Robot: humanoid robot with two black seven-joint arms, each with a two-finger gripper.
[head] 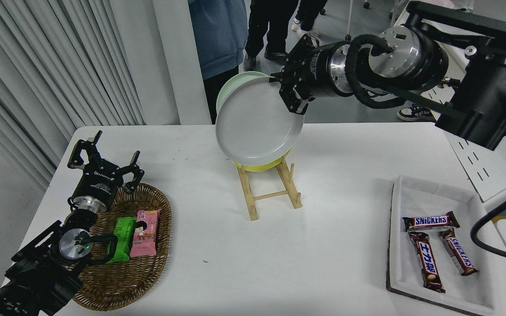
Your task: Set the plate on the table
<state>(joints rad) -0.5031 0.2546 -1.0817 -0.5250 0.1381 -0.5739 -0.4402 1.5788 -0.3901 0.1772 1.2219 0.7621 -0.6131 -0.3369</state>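
The round light-grey plate [257, 123] stands on edge, tilted, above the wooden plate rack [269, 186] at the table's far middle. My right gripper [289, 93] comes in from the upper right and is shut on the plate's upper right rim. A mint green plate [231, 85] shows behind the grey one and a yellow plate [259, 166] peeks out below it in the rack. The white table [323, 245] lies beneath. My left gripper [103, 162] is parked at the lower left, open, over a wicker basket.
The wicker basket [147, 272] holds a green and a pink snack pack. A white tray [411, 193] at the right holds three chocolate bars. People stand beyond the far edge. A white desk with a slotted panel [477, 162] is at the right.
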